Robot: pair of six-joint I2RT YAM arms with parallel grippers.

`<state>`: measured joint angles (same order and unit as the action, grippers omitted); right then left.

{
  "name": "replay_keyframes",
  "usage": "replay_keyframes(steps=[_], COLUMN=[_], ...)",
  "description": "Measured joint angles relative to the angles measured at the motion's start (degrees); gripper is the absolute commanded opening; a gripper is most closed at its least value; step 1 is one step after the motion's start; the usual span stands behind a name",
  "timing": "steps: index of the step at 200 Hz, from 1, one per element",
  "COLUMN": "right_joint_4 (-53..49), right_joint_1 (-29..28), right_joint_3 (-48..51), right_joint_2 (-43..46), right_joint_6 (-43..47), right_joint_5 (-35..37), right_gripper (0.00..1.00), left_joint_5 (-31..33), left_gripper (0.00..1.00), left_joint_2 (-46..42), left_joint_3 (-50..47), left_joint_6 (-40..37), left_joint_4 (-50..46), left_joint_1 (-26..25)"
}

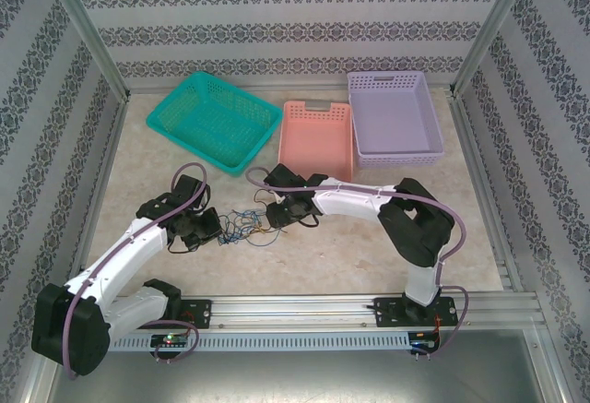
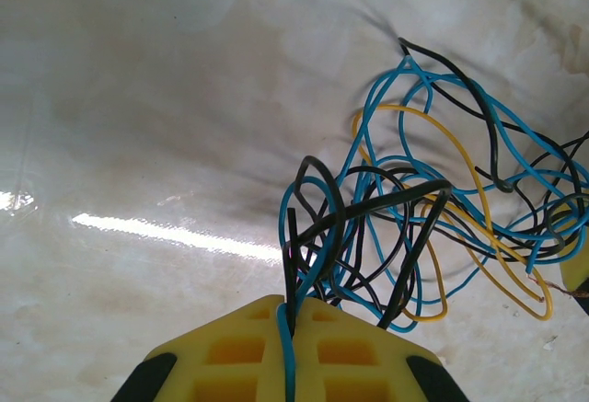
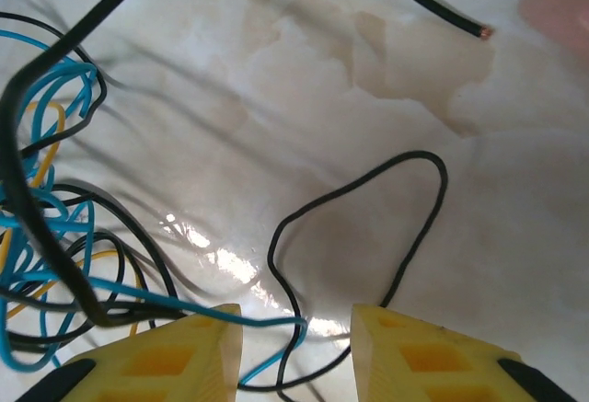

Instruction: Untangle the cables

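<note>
Left hand [image 2: 288, 317] tight on cables [image 2: 405, 195]

- Walls [image 1: 277, 34] at 12, 9 and 3 o'clock carry banded floral wallpaper (grey on white).
- A pale marbled surface [image 1: 304, 255] fills the centre, with a bright glare streak [image 2: 175, 232] on it.
- Metal posts [image 1: 86, 25] rise at 10 and 2 o'clock.
- An aluminium rail [image 1: 304, 306] runs along 6 o'clock.
</note>
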<state>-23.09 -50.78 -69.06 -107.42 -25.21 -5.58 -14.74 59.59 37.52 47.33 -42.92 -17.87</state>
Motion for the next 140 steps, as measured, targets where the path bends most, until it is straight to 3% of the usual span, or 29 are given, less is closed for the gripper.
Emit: replay_keyframes(steps=[19, 62, 96, 140], right_joint_4=[0.15, 0.39, 0.28, -1.05], right_joint_1=[0.0, 0.0, 0.02, 3.41], right_joint_3=[-1.53, -2.82, -0.92, 8.02], right_joint_2=[-2.23, -3.74, -0.46, 16.02], right_joint_6=[0.61, 1.29, 0.96, -1.95], right_joint_5=[-0.24, -0.22, 0.98, 3.61], right_gripper=[0.31, 0.0, 0.0, 0.0], left_joint_5=[0.0, 0.09, 1.2, 4.39], left_gripper=[0.0, 0.0, 0.0, 0.0], left_joint_2=[0.15, 0.81, 0.81, 1.84], left_joint_3=[0.02, 0.28, 0.46, 2.05], left_joint_6=[-0.44, -0.72, -0.79, -0.9], left_joint_4=[0.0, -0.17, -0.42, -2.12], left_joint_1=[0.0, 0.0, 0.0, 0.0])
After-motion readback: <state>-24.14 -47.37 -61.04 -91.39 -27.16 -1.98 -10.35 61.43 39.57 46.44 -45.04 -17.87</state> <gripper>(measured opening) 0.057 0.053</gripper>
